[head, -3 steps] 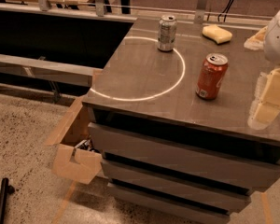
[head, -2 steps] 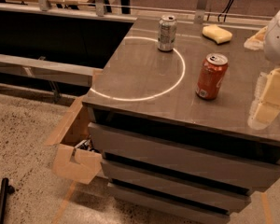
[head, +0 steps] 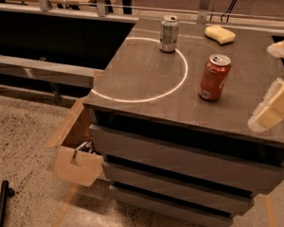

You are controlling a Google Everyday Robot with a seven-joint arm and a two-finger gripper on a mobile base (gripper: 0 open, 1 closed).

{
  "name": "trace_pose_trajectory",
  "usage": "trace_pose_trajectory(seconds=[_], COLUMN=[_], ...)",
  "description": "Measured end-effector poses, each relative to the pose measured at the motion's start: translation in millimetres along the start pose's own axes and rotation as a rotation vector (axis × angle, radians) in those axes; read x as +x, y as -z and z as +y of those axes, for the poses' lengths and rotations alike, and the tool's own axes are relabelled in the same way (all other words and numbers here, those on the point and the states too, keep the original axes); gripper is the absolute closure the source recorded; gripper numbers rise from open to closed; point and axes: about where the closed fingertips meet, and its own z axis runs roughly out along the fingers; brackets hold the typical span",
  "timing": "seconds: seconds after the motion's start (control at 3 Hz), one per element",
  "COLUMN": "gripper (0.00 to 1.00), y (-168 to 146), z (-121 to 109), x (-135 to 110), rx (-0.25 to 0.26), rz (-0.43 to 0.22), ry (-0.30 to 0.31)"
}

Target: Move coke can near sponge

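The red coke can stands upright on the grey cabinet top, right of centre. The pale yellow sponge lies at the back edge of the top, well behind the can. My gripper is at the right edge of the view, to the right of the coke can and apart from it. Its cream fingers are spread, with nothing between them.
A silver-grey can stands at the back on a white circle marked on the top. The cabinet has drawers below. An open cardboard box sits on the floor at its left. A railing and a dark counter run behind.
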Motion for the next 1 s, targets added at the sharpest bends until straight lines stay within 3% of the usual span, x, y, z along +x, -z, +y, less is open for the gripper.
trace_pose_trajectory(seconds=[0.33,1.0], gripper=[0.0,0.0], y=[4.4,-8.7], z=[-12.0,-18.8], x=[8.8,18.9], rx=[0.084,0.181], rz=[-0.158,-0.373], ry=[-0.122,-0.253])
